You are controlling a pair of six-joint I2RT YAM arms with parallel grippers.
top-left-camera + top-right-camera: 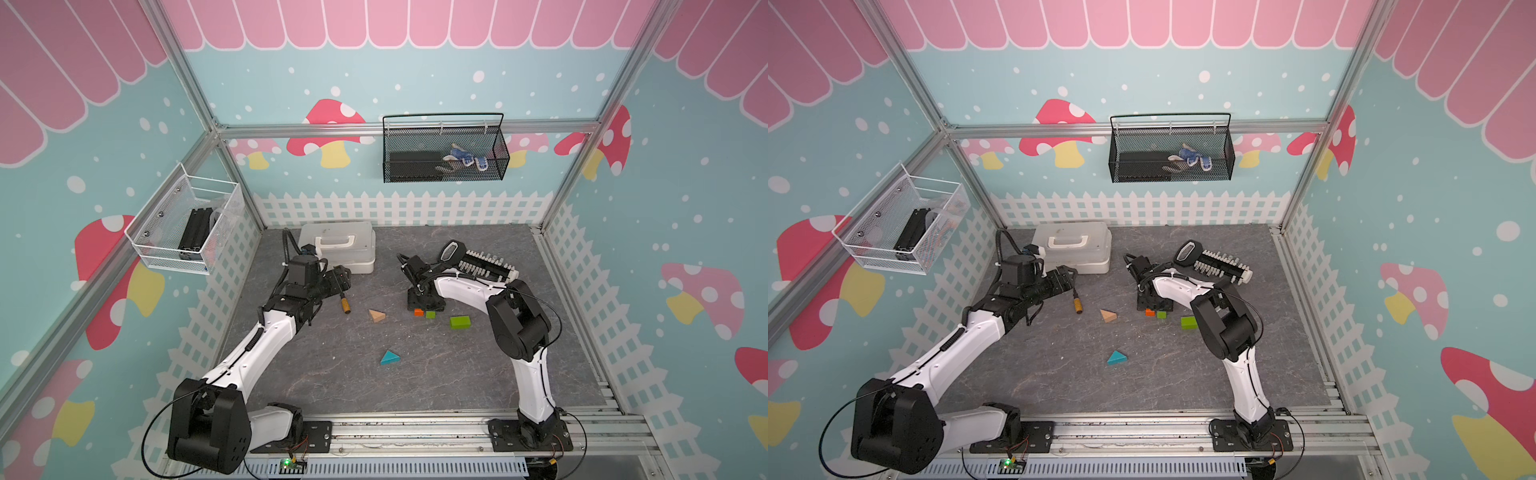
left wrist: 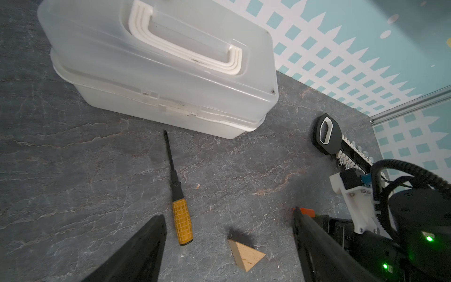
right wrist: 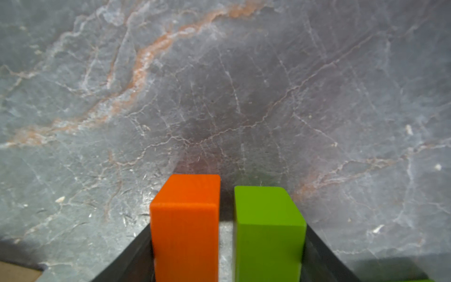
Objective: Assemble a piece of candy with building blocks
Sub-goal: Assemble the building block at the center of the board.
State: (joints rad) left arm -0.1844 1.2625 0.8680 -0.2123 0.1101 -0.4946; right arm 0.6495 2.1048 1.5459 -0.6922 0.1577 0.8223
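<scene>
Orange block (image 3: 185,227) + green block (image 3: 268,232) between right fingers (image 3: 134,266) | left fingers (image 2: 139,254) wide apart

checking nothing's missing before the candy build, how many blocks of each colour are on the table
green blocks: 2
orange block: 1
teal triangle: 1
tan triangle: 1
total: 5

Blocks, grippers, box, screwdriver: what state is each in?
left gripper: open, empty
right gripper: open, astride orange block and green block
orange block: beside green block, gap between them
second green block: lying apart
tan triangle: lying free
teal triangle: lying free
white box: lid shut
screwdriver: lying free
</scene>
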